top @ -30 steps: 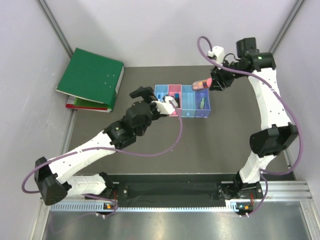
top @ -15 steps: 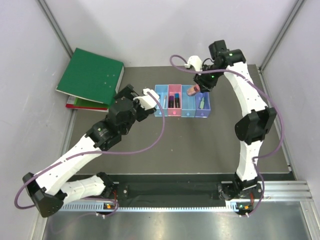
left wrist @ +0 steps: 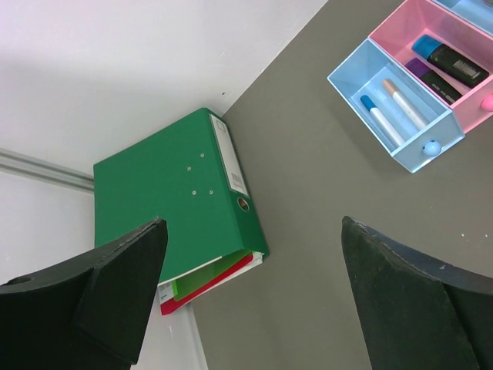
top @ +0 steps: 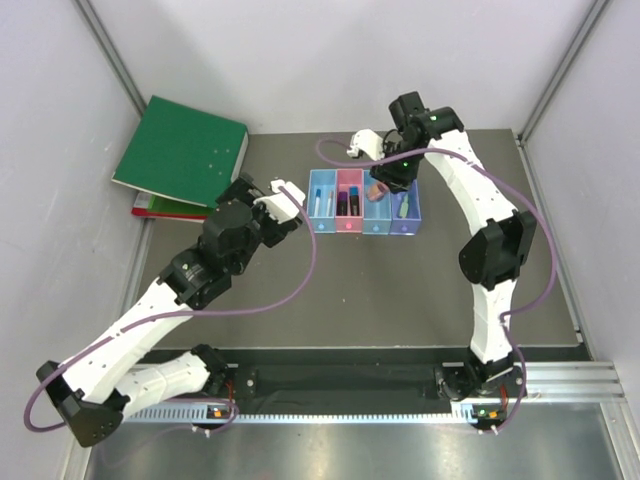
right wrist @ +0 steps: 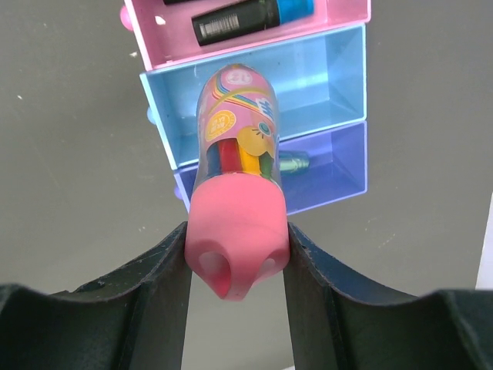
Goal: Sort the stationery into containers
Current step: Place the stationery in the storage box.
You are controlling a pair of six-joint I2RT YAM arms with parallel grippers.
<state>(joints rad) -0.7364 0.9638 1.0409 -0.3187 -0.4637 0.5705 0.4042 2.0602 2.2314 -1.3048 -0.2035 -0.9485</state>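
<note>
Tube check: your right claw [right wrist: 235,250] is pinching the chunky pink-red tube [right wrist: 235,108] by its pink end, holding it above the bin row [top: 366,229], over the row's second light blue bin [right wrist: 331,77]. Your left claw [top: 288,203] is standing spread wide, just left of that row.

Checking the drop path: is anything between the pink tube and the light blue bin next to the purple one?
Nothing visible: the right gripper holds the pink tube over that light blue bin, whose visible floor is bare.
</note>
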